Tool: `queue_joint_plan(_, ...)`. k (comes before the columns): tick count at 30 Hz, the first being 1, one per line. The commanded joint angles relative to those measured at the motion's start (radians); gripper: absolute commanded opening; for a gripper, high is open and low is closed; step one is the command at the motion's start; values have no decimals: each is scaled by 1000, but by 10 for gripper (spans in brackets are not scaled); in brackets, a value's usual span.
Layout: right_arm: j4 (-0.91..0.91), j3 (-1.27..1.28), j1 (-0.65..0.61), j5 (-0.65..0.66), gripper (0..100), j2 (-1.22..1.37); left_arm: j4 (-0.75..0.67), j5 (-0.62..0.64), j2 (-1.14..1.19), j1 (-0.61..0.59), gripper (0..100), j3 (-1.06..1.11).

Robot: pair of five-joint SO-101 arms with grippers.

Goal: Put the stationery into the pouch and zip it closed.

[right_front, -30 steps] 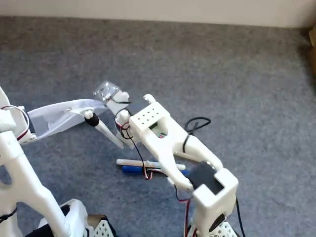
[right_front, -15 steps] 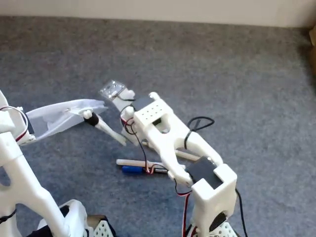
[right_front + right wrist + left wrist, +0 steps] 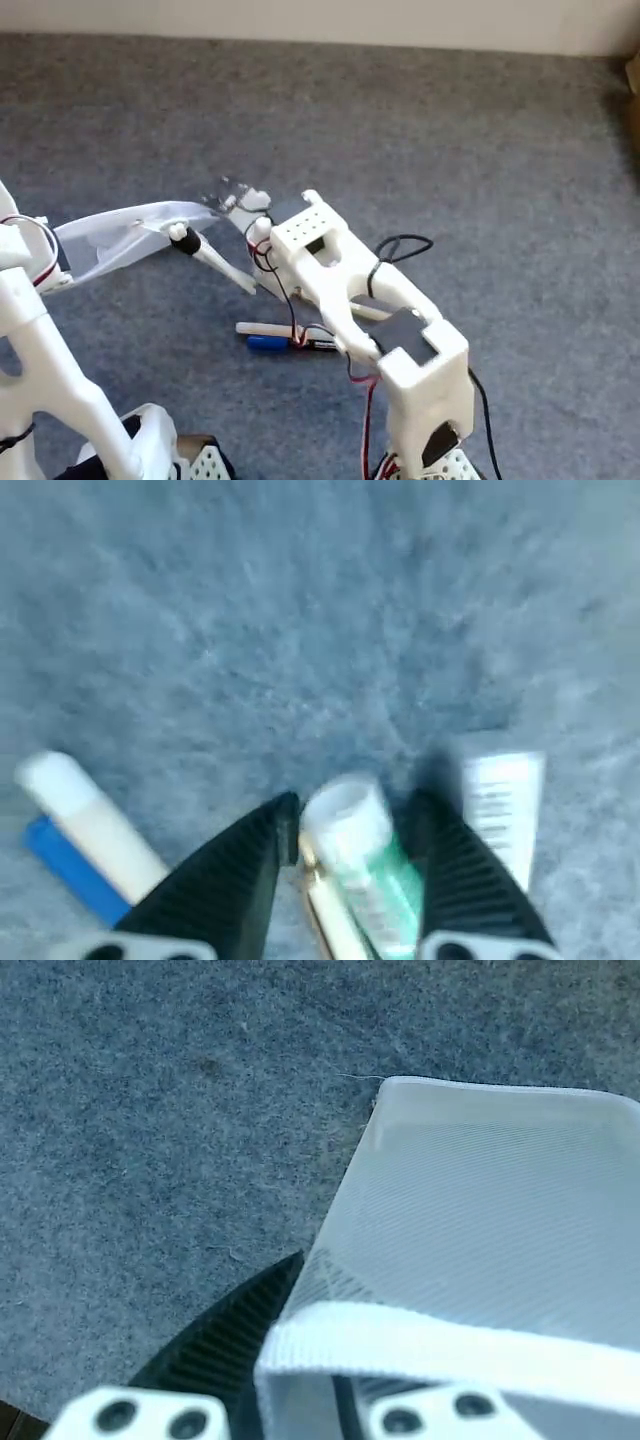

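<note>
A white mesh pouch (image 3: pixel 125 235) hangs above the carpet, its far corner held by my left gripper (image 3: pixel 310 1295), which is shut on the pouch's rim (image 3: pixel 420 1345). A white pen (image 3: pixel 212 260) slants from the pouch's mouth down to the carpet. My right gripper (image 3: pixel 240 205) is just beside that mouth, open around a white-capped green tube (image 3: pixel 360 865) with a pale label (image 3: pixel 500 800) next to it. A white pen (image 3: pixel 272 328) and a blue pen (image 3: pixel 268 343) lie side by side on the carpet under the right arm; the white pen (image 3: pixel 90 820) and the blue pen (image 3: pixel 55 860) also show behind the jaws.
Grey carpet (image 3: pixel 450 150) stretches open to the far side and to the right. A black cable (image 3: pixel 400 248) loops off the right arm. The arms' white bases (image 3: pixel 150 440) stand at the near edge.
The right gripper has shifted slightly right, away from the pouch's mouth, and the right arm has swung a little. The left arm and pouch have stayed still.
</note>
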Motion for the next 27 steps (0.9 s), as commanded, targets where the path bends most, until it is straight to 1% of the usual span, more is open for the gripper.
queue_joint_plan(1, 1, -21, 30, 11, 110, 2, -17, 8, 30, -22, 6, 28)
queue_joint_plan(3, 1, -21, 35, 11, 84, 2, -17, 8, 30, -22, 6, 28)
queue_joint_plan(12, 2, -21, 35, 11, 74, 2, -17, 8, 30, -22, 6, 28)
queue_joint_plan(16, 2, -21, 35, 11, 23, -1, -17, 8, 30, -24, 6, 28)
queue_joint_plan(21, 2, -22, 35, 9, 20, -2, -17, 8, 30, -25, 6, 28)
queue_joint_plan(27, 4, -45, 51, 6, 20, -122, -18, 8, 30, -25, 6, 28)
